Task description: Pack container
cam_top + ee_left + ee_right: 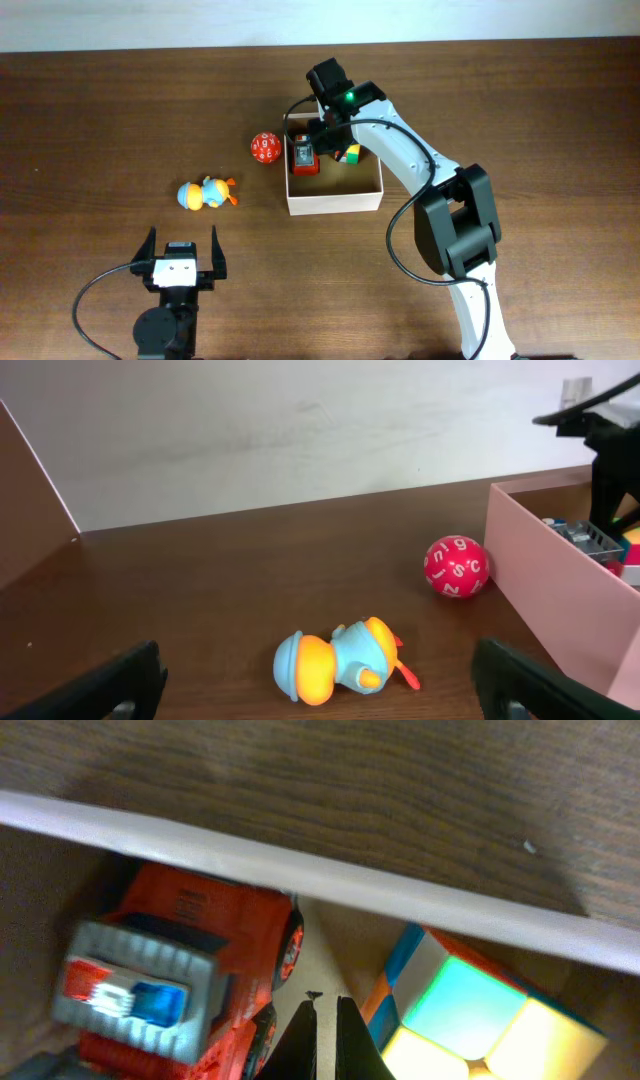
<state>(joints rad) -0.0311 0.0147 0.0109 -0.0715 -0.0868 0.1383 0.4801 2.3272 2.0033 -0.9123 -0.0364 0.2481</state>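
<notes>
container [335, 202] sits on the tabletop [100, 120] directly beneath the right jaws [326, 1020], which hang inside it near the far wall. the jaws are drawn together on nothing. thin cardboard box, judged light; the walls likely flex if squeezed, and it should slide if nudged. best hold is probably a pinch over one wall at the rim, close to a corner. red truck [190, 970] lies to one side of these jaws and colour cube [470, 1020] to the other, both inside. left jaws [183, 250] are spread wide and empty, well short of the box. duck toy [340, 660] is just ahead of them, with red ball [456, 566] further on beside the box wall. hidden: the arm covers the far wall from overhead, the right wrist view is blurred, and the box is cut off in the left wrist view.
</notes>
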